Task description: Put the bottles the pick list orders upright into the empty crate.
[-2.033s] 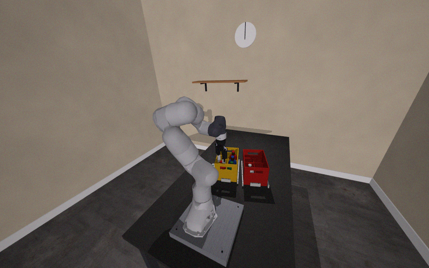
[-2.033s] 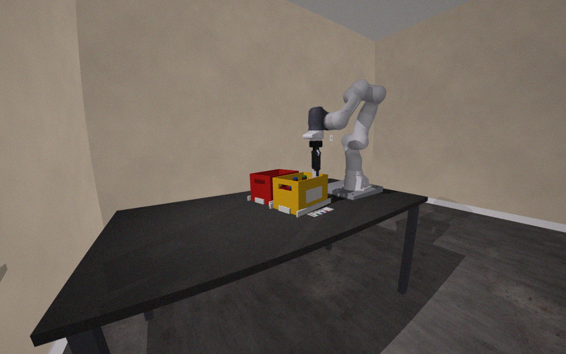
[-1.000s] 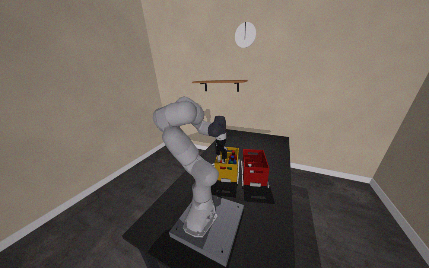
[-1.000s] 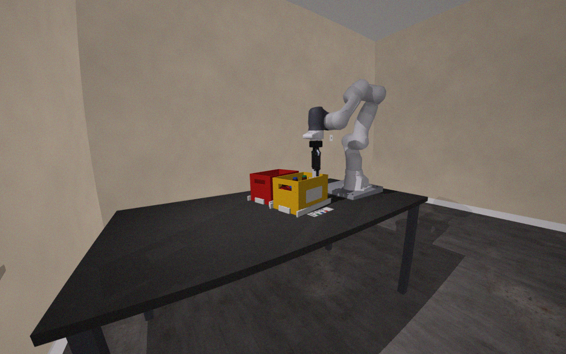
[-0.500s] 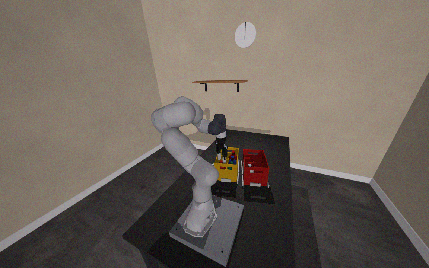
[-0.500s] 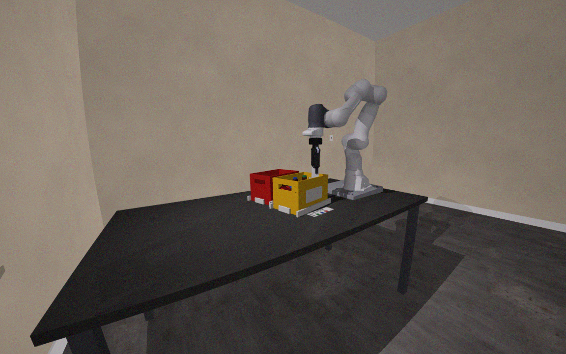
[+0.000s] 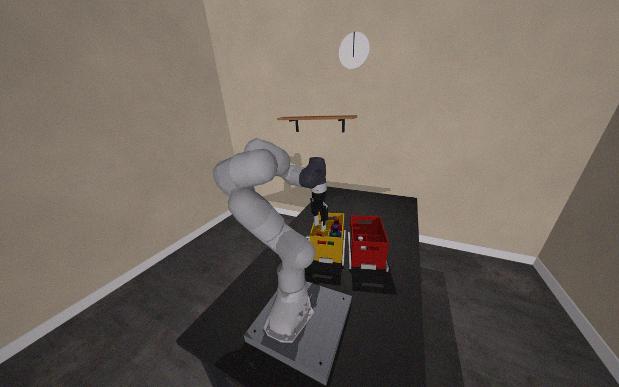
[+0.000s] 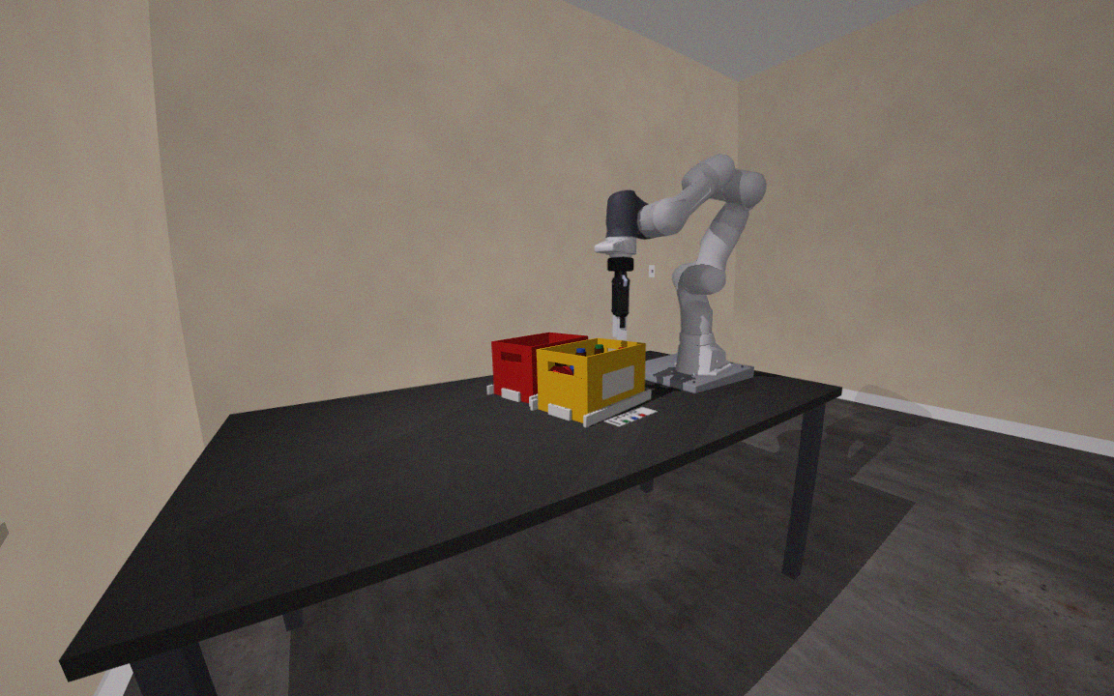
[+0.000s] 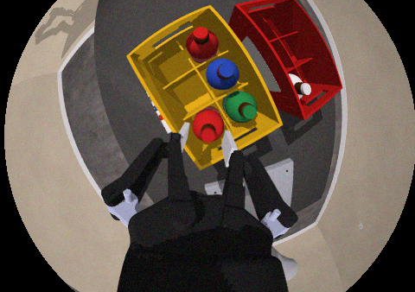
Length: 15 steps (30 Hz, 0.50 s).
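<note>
The yellow crate (image 7: 329, 253) (image 8: 565, 399) (image 9: 267, 126) holds four bottles in view: a red bottle (image 9: 201, 47) at the far end, a blue bottle (image 9: 221, 77), a green bottle (image 9: 239, 104), and a red bottle (image 9: 207, 121) at the robot's end. Two of its compartments look empty. The red crate (image 7: 368, 257) (image 8: 514, 375) (image 9: 322, 60) holds a white-capped bottle (image 7: 360, 238) (image 9: 304, 88). My gripper (image 7: 319, 223) (image 8: 620, 333) (image 9: 206, 134) is partly open and empty, over the near red bottle. The pick list (image 8: 631, 417) lies beside the yellow crate; its writing is too small to read.
Pale strips (image 7: 325, 260) (image 8: 559, 412) stand around the crates' bases on the black table (image 7: 383, 317) (image 8: 353, 484). The two crates stand side by side with a narrow gap. The robot's base plate (image 7: 323, 327) is at the near end of the table.
</note>
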Tool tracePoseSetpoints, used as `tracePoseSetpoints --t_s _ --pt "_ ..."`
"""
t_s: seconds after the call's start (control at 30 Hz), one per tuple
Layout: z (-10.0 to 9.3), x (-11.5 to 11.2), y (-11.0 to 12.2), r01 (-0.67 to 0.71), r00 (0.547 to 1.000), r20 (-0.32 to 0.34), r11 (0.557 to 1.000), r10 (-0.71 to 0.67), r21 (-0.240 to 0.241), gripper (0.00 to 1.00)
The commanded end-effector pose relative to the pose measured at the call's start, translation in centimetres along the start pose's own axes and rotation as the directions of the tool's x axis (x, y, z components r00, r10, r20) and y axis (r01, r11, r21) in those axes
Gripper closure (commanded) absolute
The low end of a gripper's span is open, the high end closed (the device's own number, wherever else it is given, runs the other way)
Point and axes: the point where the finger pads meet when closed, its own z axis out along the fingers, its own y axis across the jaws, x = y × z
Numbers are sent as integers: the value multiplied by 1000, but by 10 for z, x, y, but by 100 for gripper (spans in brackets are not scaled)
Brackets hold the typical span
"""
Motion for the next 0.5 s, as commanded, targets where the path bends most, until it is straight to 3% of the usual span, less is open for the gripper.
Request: tracePoseSetpoints --t_s 0.0,0.37,0.47 --pt "-3 -7 2 7 1000 21 1000 -6 -9 62" --pt "-32 -6 2 7 1000 21 1000 -6 -9 62" --pt "-32 -6 2 7 1000 21 1000 -6 -9 62"
